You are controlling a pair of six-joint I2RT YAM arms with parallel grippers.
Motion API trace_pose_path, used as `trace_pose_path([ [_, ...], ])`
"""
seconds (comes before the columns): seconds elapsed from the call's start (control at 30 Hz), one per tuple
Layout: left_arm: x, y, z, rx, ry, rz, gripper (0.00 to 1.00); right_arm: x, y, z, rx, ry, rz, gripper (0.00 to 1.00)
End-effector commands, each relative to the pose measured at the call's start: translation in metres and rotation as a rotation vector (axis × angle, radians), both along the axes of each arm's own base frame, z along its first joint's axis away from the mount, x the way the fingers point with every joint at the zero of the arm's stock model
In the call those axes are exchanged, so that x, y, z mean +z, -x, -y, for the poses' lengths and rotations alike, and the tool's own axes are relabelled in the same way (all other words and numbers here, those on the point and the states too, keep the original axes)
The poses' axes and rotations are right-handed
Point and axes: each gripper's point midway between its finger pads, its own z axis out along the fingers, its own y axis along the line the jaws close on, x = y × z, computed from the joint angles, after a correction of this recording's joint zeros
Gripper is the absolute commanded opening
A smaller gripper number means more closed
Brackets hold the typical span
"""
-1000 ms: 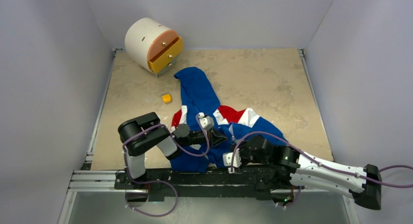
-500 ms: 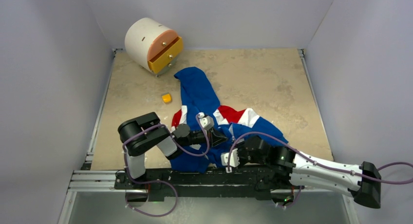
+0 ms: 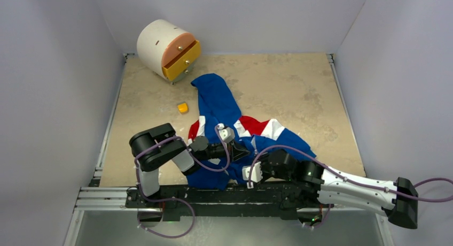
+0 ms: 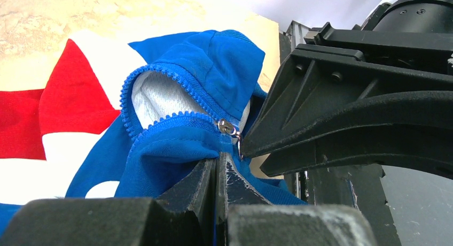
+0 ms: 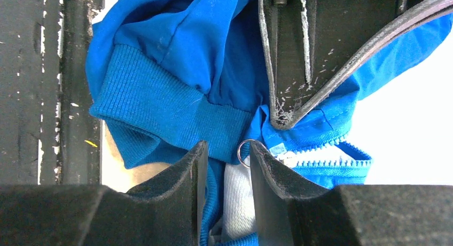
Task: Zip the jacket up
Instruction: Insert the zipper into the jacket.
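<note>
Clamping jacket (image 3: 216,104), bunched at near middle, with left gripper (image 4: 216,168); straddling pull ring (image 5: 239,154) with right gripper (image 5: 223,155), jaws narrowly apart, nothing gripped. Risks losing ring on closing, or snagging slack fabric through weak hold.

Before me, the mottled tan surface (image 3: 288,85) carries a crumpled royal-blue fabric jacket (image 3: 215,96) with red and white panels, a small yellow block (image 3: 183,107) near its sleeve, and a white cylindrical drawer unit (image 3: 155,40) in the far-left corner.
</note>
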Motion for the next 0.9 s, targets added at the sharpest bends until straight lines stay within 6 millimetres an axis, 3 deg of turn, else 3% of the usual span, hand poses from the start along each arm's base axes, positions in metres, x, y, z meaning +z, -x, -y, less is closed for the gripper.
trace_pose_path([
  [0.0, 0.013, 0.005, 0.004, -0.028, 0.038, 0.008, 0.0, 0.004, -0.007, -0.001, -0.013, -0.007, 0.047, 0.38],
  [0.7, 0.014, 0.005, 0.008, -0.033, 0.038, 0.001, 0.0, -0.006, -0.019, -0.005, -0.042, 0.01, 0.086, 0.37],
  [0.87, 0.014, 0.004, 0.008, -0.033, 0.04, 0.002, 0.0, -0.006, -0.022, -0.006, -0.053, 0.01, 0.096, 0.3],
])
